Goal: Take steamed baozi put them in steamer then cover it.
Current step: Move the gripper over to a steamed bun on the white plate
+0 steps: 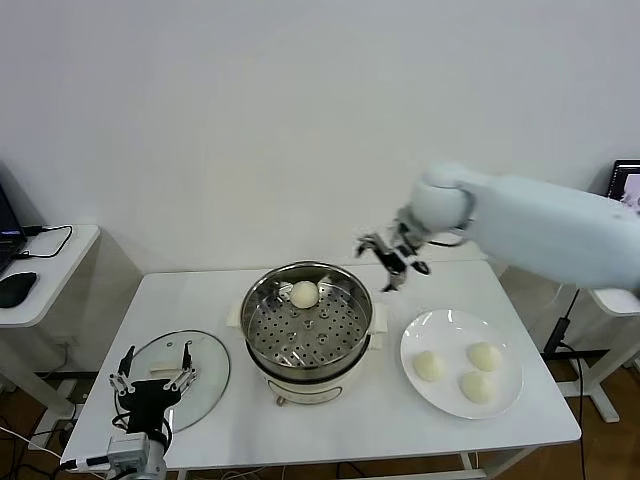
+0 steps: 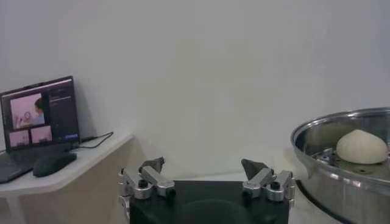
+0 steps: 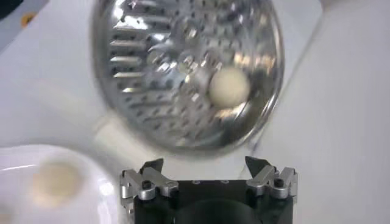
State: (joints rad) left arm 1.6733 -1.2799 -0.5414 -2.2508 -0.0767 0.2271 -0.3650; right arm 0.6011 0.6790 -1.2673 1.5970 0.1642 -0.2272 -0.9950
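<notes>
The steamer [image 1: 308,335] stands in the middle of the white table [image 1: 520,420], its shiny bowl open to the room; one steamed baozi [image 1: 304,294] sits on the perforated tray, toward the far rim; the same bun shows in the left wrist view [image 2: 362,147] and the right wrist view [image 3: 229,86]; three more buns [image 1: 484,356] lie on the white plate [image 1: 425,335], just beside the steamer on the robot's right; the cover [image 1: 205,365] lies flat on the table on the robot's left, apart from the pot

The right gripper [image 1: 392,262] hangs in the air above the table, beyond the steamer's right rim and back from the plate; its fingers stand apart with nothing between them, and its own camera looks down past them [image 3: 210,173] onto the tray

The left gripper [image 1: 152,379] hangs high at the near left edge of the table, over the near part of the cover; its fingers are spread wide and hold nothing, as its wrist view shows [image 2: 207,176]

A side desk [image 1: 60,265] stands off to the left with a mouse [image 1: 15,288] on it; the left wrist view shows a laptop [image 2: 36,125] there too, screen lit
</notes>
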